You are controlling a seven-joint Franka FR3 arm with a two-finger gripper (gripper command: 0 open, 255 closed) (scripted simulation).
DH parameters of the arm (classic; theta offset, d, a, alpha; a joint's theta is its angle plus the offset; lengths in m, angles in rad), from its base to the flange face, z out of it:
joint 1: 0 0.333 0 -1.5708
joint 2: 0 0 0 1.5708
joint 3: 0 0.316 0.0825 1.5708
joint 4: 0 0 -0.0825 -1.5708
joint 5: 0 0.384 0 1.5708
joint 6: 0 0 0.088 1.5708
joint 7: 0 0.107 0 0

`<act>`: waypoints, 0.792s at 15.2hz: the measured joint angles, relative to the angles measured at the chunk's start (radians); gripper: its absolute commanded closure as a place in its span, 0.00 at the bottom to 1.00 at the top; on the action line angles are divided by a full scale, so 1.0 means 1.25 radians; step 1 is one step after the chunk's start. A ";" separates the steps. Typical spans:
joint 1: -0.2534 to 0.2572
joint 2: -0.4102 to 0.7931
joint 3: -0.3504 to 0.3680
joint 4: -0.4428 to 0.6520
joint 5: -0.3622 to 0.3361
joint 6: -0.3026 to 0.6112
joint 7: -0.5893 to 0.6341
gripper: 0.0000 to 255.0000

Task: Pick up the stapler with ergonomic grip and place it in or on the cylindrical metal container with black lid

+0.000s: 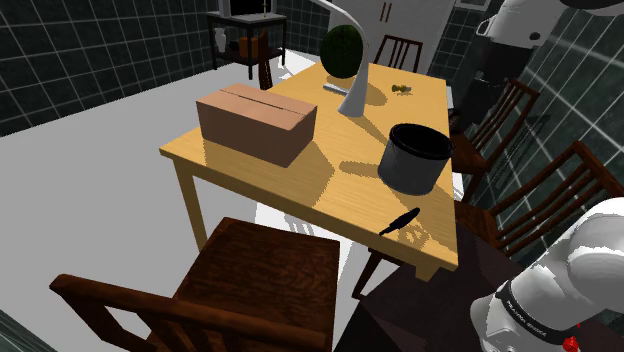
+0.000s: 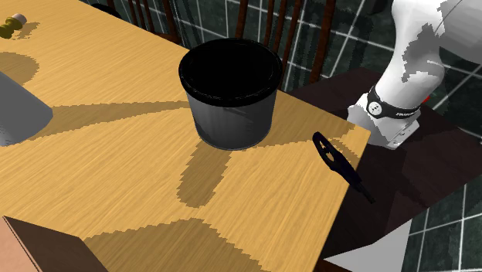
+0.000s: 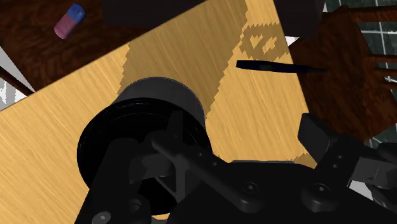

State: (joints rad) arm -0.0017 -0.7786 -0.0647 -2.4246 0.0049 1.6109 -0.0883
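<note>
The stapler [image 1: 400, 221] is lying flat at the tabletop's [image 1: 330, 185] corner, one end poking past the edge, near the container [image 1: 415, 158]. It is looking slim, stiff and light, so pinching across its narrow middle seems best. The claw [image 3: 245, 135] is hanging with fingers spread, holding nothing.

the white arm [image 1: 590, 255] rises from the shoulder view's lower right, with a dark joint [image 1: 525, 310] near its base, and its upper part crosses that view's top right corner. in the second exterior view its lower part stands upright at the upper right. the black gripper [image 3: 243, 130] looks downward, its fingers [image 3: 316, 135] apart, nothing clasped between them.
</note>
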 measured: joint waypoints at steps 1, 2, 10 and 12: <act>0.000 0.000 0.000 0.000 0.000 0.000 0.000 0.00; 0.010 0.002 -0.002 -0.010 -0.002 0.012 -0.020 0.00; 0.169 0.041 -0.021 -0.156 -0.032 0.207 -0.342 0.00; 0.208 0.049 -0.031 -0.195 -0.044 0.258 -0.432 0.00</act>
State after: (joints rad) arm 0.2581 -0.7176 -0.1031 -2.6689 -0.0498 1.9338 -0.6285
